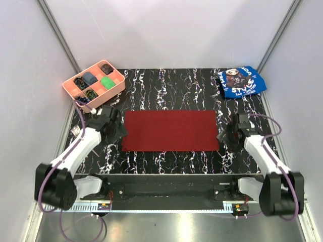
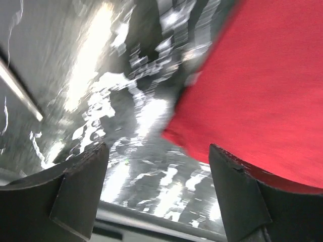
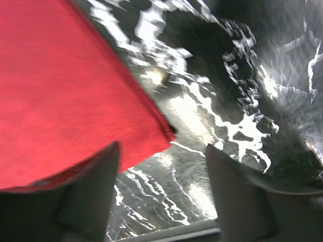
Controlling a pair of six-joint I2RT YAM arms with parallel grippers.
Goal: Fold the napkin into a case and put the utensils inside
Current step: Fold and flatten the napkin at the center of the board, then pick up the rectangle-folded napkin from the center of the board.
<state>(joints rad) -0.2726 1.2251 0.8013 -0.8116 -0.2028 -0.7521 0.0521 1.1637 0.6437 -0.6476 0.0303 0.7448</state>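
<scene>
Napkin (image 1: 170, 130): flat maroon rectangle, centre of frame on marbled surface (image 1: 166, 83), long axis left-right. Too wide for case yet.

Left gripper (image 1: 120, 132) sits at left short edge, right gripper (image 1: 226, 135) at right short edge. Each arm equally near its own end. Both spread, pinching nothing.

Wrist views: a napkin corner lies just ahead of each finger gap, cloth reaching toward inner finger.

Judgement: next fold runs along long axis, so 2 arms take lower corners together.
</scene>
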